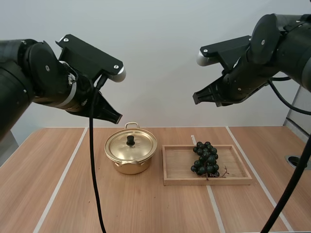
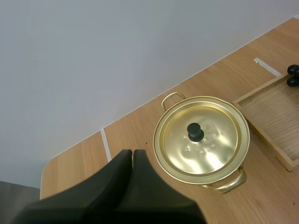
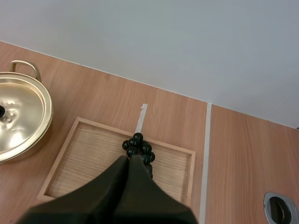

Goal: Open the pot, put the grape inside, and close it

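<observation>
Pot (image 1: 130, 154), lid (image 1: 139, 148) on; grapes (image 1: 205, 158) in wooden tray (image 1: 184, 181) at its three o'clock. Left end effector (image 1: 115, 118), right end effector (image 1: 197, 97): aloft, closed, empty.

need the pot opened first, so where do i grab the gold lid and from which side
Grip the small black knob standing upright at the centre of the round golden metal lid, coming straight down from above. The lid lies flat, and the knob is its only part raised enough to grip.

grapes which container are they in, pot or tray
The wooden tray, right of the pot; it holds the grapes while the pot is lidded.
</observation>
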